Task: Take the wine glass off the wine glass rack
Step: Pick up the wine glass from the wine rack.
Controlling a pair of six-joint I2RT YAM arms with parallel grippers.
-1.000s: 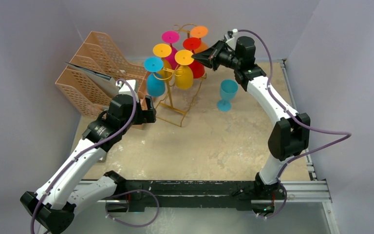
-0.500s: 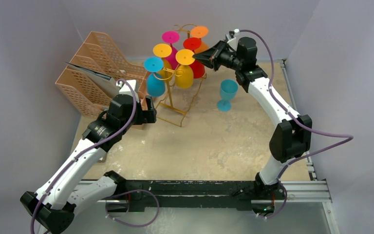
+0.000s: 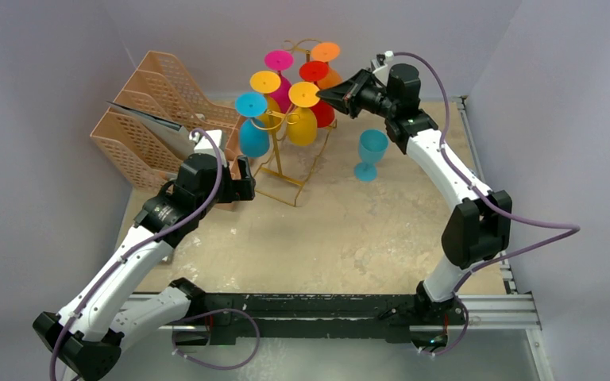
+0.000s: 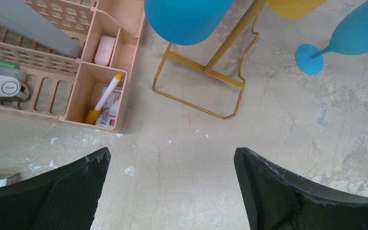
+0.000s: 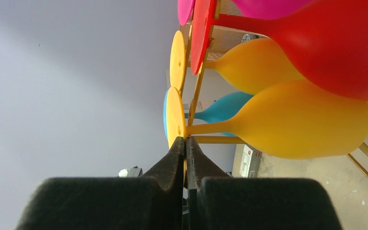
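Far side of the table: the wine glass rack [image 3: 276,159] stands just right of the peach file organizer [image 3: 151,119].
Rack look: thin gold wire, a tall stem on a rectangular wire base that sits flat on the table [image 3: 349,238], with curled hooks at the top.
Rack load: six glasses hang bowl-down with their round feet uppermost, namely a blue glass [image 3: 252,135], a pink glass [image 3: 278,59], a red glass [image 3: 313,71], an orange glass [image 3: 326,51], and two yellow ones.
Task glass: the yellow wine glass [image 5: 306,120] hangs on the rack's near right side. It is opaque plastic with a plump bowl, a thin stem and a flat disc foot.
Right gripper [image 5: 186,141]: raised to hook height with its jaws pressed together. The tips sit at the rim of the yellow wine glass's foot. Whether they pinch anything I cannot tell.
Left gripper [image 4: 172,191]: jaws spread wide and holding nothing, well above the table, near the rack's base and the organizer's front corner.
Loose glass: a teal glass [image 3: 371,151] stands upright on the table, right of the rack and apart from it.
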